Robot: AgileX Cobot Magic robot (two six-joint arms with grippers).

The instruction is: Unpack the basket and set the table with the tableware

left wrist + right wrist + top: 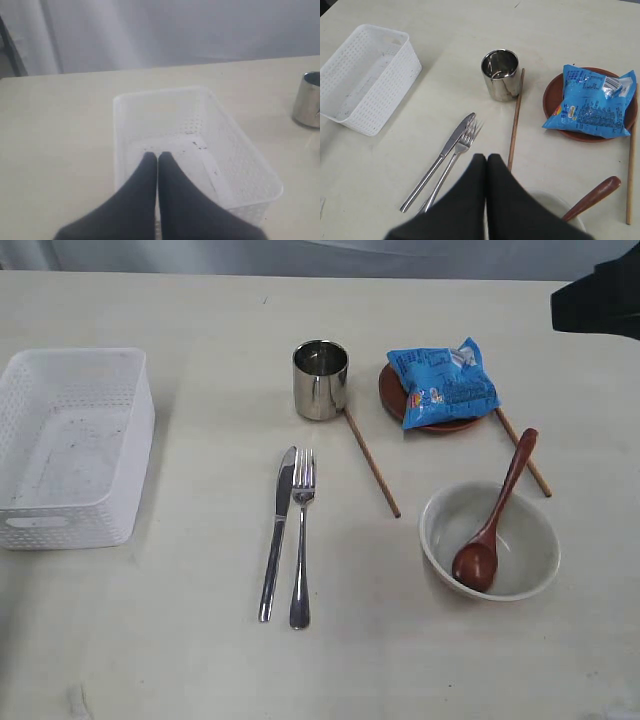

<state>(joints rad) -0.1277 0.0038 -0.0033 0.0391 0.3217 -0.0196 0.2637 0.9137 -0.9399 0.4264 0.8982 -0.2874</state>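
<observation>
Basket [135, 455] sits empty at the bench [180, 640] left edge, likely clearing room for the setting. Knife [277, 530] and fork [301, 540] paired centre, spoon [500, 515] in bowl [535, 540], snack bag [443, 385] on plate [390, 390]. Left fingers [147, 170] and right fingers [495, 175] clenched, holding nothing; unpacking looks done.

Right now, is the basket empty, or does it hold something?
Empty: the basket shows only its bare, speckled floor in all three views.
</observation>
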